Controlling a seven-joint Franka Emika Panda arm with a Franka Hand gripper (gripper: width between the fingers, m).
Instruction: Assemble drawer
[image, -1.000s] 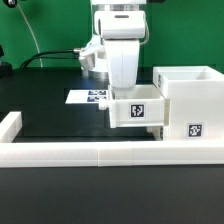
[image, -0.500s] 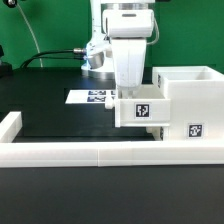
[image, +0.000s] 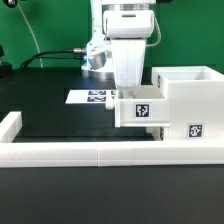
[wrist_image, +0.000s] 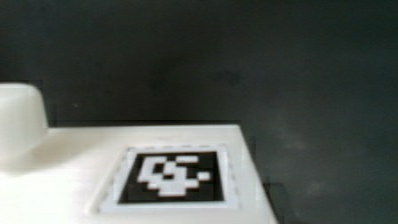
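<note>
In the exterior view my gripper (image: 132, 94) reaches down into a small white tray (image: 140, 112) with a square tag on its front. The tray hangs a little above the black table, so the gripper is shut on it, though the tray wall hides the fingertips. The tray's right side touches the tall white housing (image: 190, 100), which is open on top and carries a tag low on its front. The wrist view shows a tagged white surface of the tray (wrist_image: 173, 175), a rounded white part (wrist_image: 15, 120) and no fingers. A second tray sits closed lower down in the housing.
A long low white rail (image: 80, 151) runs along the front, with a side rail running back at the exterior view's left (image: 10, 126). The marker board (image: 92, 97) lies flat behind the tray. A black cable (image: 50, 57) curves along the back of the table.
My gripper and the tray moved toward the exterior view's right, up against the housing, then stayed still over the last half second.
</note>
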